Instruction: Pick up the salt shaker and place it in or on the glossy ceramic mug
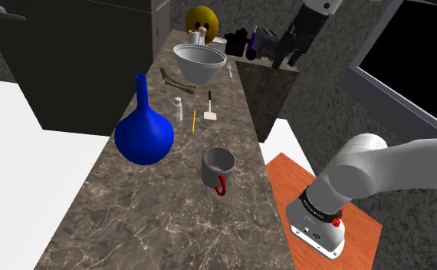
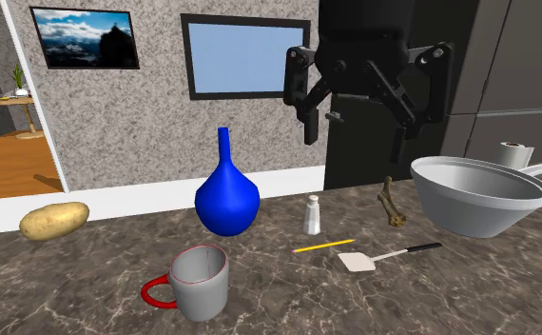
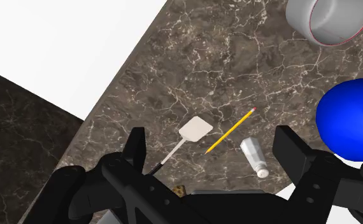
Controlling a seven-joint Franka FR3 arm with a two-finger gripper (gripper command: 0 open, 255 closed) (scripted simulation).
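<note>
White and slim, the salt shaker (image 2: 312,215) stood upright just beside the blue vase (image 2: 226,200), with the red-handled mug (image 2: 201,283) near that vase too. The gripper (image 2: 355,143) hung high, well apart from the vase, jaws spread wide, holding nothing. Likely light, rigid and slick, the shaker seemed best clasped across its mid-body, below the cap.

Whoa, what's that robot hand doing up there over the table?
The robot's black gripper hangs open in the air above the marble counter, holding nothing. The little salt shaker stands upright below it, between the blue vase and a yellow pencil, not yet touched. The grey mug with the red handle, where the shaker should go, stands apart from it on the counter.
</note>
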